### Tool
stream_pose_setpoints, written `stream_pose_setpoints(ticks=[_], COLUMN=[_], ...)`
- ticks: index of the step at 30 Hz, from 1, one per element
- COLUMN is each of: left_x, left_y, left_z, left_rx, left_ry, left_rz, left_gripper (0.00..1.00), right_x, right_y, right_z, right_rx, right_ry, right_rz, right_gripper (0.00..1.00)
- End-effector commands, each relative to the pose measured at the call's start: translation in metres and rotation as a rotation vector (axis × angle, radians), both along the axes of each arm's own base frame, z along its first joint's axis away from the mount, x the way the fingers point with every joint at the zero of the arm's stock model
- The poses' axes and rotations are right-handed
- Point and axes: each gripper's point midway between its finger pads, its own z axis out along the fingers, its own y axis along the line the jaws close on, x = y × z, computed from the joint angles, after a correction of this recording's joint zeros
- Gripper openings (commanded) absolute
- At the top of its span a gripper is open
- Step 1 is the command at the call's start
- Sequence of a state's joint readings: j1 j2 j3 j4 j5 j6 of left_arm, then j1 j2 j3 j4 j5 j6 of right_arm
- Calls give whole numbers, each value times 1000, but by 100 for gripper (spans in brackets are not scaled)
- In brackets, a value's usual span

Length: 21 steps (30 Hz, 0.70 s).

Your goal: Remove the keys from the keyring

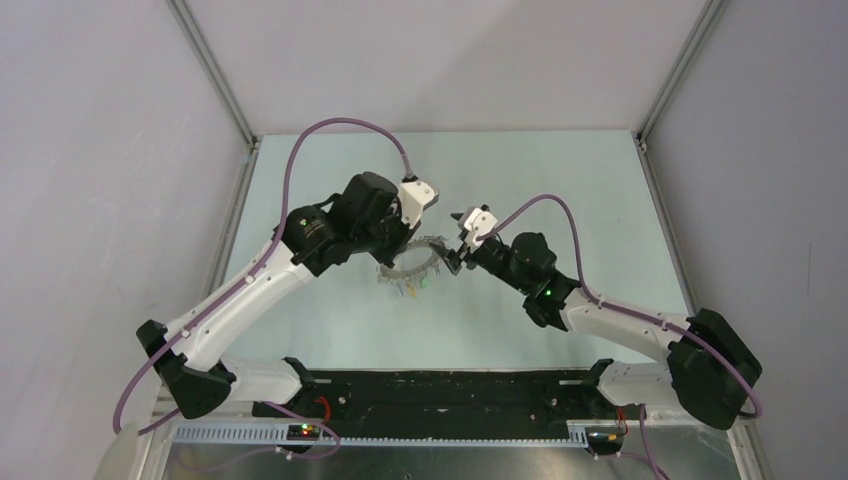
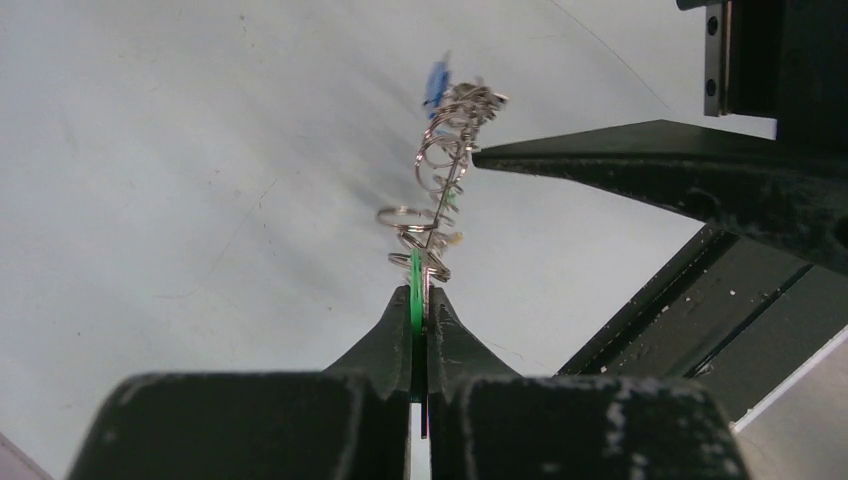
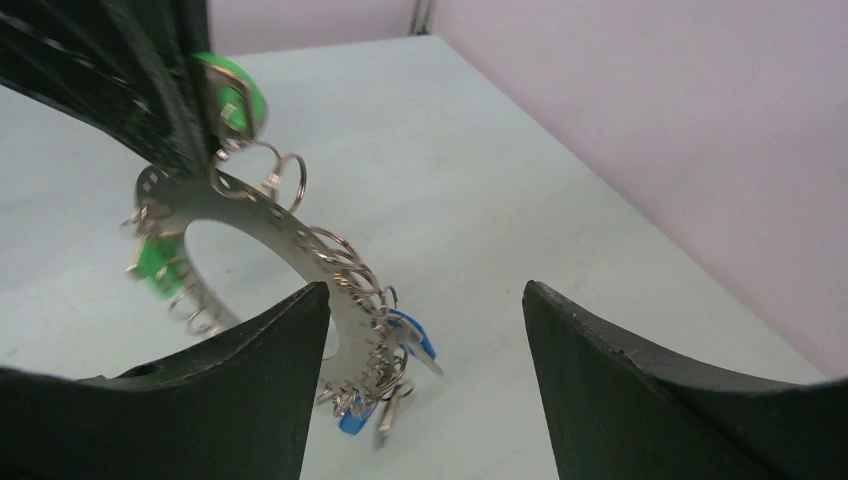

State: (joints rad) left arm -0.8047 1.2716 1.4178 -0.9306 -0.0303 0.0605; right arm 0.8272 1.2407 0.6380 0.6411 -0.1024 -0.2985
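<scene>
The left gripper (image 2: 420, 322) is clamped on the rim of the large flat grey metal keyring (image 3: 262, 222), holding it tilted above the middle of the counter, well away from every edge. The right gripper (image 3: 425, 290) waits with its fingers apart beside the small blue-headed metal keys (image 3: 410, 340). No key looks to be off yet, so it next needs to pinch one key and work its loop free

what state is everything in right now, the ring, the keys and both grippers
large flat grey metal keyring: held tilted up, small wire rings threaded along its rim
left gripper: jaws shut on the keyring's rim, green tag pinched alongside
right gripper: jaws wide open, facing the keyring, gripping nothing
round green plastic tag: attached, by the left gripper
blue plastic-headed keys: attached, hanging at the low end
</scene>
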Motion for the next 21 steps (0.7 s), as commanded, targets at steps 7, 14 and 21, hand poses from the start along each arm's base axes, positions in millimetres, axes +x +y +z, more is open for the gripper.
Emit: stream_pose_setpoints(ticks=[7,14,21], left_x=[2,-2,-3], left_y=[-10,-14,-15], left_z=[29,31,32], left_rx=[-81,-103,-109], left_ry=[-54,-38,-38], left_rz=[-20,-40,-40], left_gripper=[0,0,0], right_x=[-41,-67,-73], right_y=[10,22,31], right_z=[37,43,43], right_rx=[34,52,68], right_ry=[-109,-136,-141], right_rz=[176,307,338], right_gripper=[68,34,26])
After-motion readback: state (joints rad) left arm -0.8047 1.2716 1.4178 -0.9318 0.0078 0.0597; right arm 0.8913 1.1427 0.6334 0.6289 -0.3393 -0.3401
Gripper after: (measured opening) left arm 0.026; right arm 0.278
